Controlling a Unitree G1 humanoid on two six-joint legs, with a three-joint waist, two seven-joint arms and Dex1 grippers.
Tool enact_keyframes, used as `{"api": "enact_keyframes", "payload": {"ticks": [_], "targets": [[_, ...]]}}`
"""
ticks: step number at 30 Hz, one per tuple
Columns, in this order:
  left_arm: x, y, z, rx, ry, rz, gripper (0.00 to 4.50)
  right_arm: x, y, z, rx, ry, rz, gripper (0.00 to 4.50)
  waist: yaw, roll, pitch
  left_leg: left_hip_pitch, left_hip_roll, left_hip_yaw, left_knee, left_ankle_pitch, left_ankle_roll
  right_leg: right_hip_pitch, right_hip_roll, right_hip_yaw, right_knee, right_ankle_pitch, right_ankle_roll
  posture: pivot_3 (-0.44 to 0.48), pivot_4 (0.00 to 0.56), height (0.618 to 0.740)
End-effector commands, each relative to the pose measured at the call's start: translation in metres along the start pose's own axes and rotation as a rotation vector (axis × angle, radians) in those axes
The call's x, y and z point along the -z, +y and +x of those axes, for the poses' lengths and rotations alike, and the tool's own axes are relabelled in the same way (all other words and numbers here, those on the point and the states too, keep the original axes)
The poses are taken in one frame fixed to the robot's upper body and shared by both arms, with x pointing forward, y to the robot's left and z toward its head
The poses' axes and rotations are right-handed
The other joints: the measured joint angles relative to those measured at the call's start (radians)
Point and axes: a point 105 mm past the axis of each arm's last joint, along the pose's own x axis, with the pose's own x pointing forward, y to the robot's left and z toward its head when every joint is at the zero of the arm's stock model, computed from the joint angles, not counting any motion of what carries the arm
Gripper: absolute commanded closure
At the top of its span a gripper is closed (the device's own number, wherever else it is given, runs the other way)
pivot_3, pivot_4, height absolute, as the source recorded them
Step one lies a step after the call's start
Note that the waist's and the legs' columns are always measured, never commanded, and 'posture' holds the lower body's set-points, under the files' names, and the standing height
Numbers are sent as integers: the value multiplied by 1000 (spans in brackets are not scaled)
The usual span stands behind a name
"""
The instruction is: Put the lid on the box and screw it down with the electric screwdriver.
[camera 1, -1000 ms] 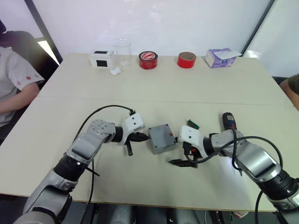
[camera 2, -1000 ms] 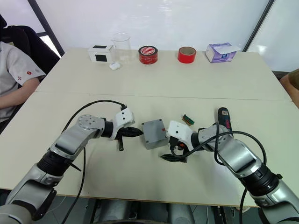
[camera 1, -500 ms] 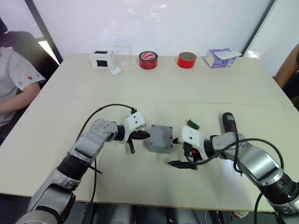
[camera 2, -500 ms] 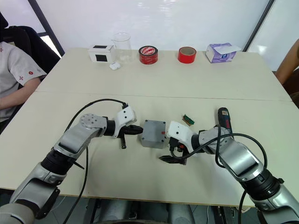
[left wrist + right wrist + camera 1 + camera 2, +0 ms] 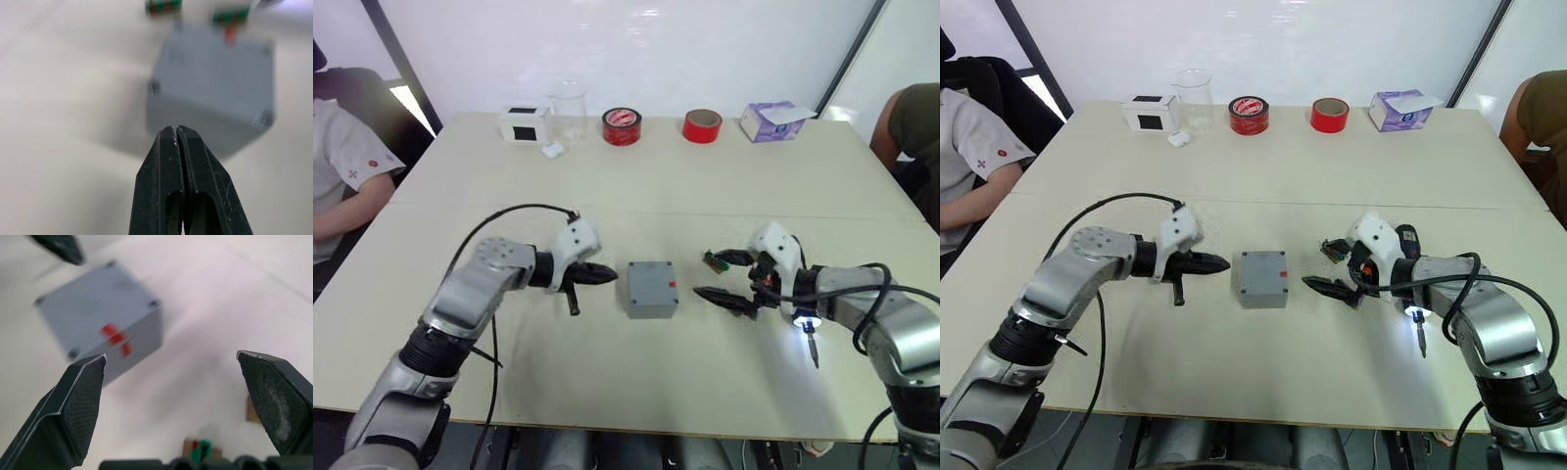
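- Beige table (image 5: 705, 186) carries one grey box (image 5: 652, 290) near its middle, with one lid (image 5: 652, 280) seated on top, edges flush and a small red mark at the right edge.
- Far edge row, left to right: one white box with a black square (image 5: 525, 123), one clear beaker (image 5: 570, 108), two red tape rolls (image 5: 623, 126) and (image 5: 702, 124), one tissue pack (image 5: 773, 121).
- One person's arm in a white sleeve (image 5: 347, 166) sits off the left edge of the table; another person's arm (image 5: 906, 122) shows at the right edge.
- Left gripper (image 5: 602, 275) is clenched, both fingers pressed together, tip aimed at the box's left side and just short of it; it grips nothing.
- Bare tabletop lies on all four sides of the box.
- Right gripper (image 5: 724, 277) is released, fingers spread wide, standing apart from the box's right side with nothing between them.
- Small green circuit boards (image 5: 713, 260) lie just beside the upper right finger; the left wrist view shows two.
- One electric screwdriver (image 5: 1414, 284) lies on the table to the right of the right gripper, white light lit at the tip, bit pointing toward the near edge.
- Near strip of the table in front of the box is bare.
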Motion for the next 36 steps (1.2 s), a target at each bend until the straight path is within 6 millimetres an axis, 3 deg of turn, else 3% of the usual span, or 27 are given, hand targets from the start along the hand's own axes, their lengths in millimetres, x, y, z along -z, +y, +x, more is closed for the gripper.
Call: {"api": "enact_keyframes", "payload": {"ticks": [1, 4, 7, 11, 27, 31, 34, 36], "targets": [[-26, -2, -8, 3, -74, 32, 4500, -7, -14, 3, 87, -65, 9, 59, 1, 0, 0, 0, 0, 0, 0, 0, 0, 0, 0, 0, 0, 0, 0, 0, 150, 740], [-34, -8, -8, 34, -95, 29, 4500, -1, -29, 9, 160, -48, -14, 59, 0, 0, 0, 0, 0, 0, 0, 0, 0, 0, 0, 0, 0, 0, 0, 0, 150, 740], [-31, -13, -7, 52, -69, 44, 4500, 4, -41, 13, 199, -36, -30, 711, -1, 0, 0, 0, -1, 1, 0, 0, 0, 0, 0, 1, 0, 0, 0, 0, 150, 740], [-26, -15, -8, 54, -46, 48, 4500, 5, -45, 19, 204, -40, -34, 2090, -3, 0, 0, 0, -1, 1, 0, 0, 0, 0, 0, 1, 0, 0, 0, 0, 150, 740], [-21, -16, -9, 43, -37, 38, 4500, 12, -51, 34, 218, -46, -4, 2090, -4, 0, 0, 0, 0, 0, 0, 0, 0, 0, 0, 0, 0, 0, 0, 0, 150, 740], [-21, -15, -9, 42, -37, 40, 4500, 15, -51, 36, 218, -28, -13, 3140, -4, 0, 0, 0, 0, 1, 0, 0, 0, 0, 0, 1, 0, 0, 0, 0, 150, 740], [-22, -14, -9, 38, -38, 41, 4500, 19, -51, 37, 219, -16, -18, 4363, -5, 0, 0, 0, 0, 1, 0, 0, 0, 0, 0, 1, 0, 0, 0, 0, 150, 740], [-22, -14, -9, 37, -38, 41, 4500, 19, -52, 37, 221, -15, -20, 4440, -5, 0, 0, 0, 0, 1, 0, 0, 0, 0, 0, 0, 0, 0, 0, 0, 150, 740]]}}
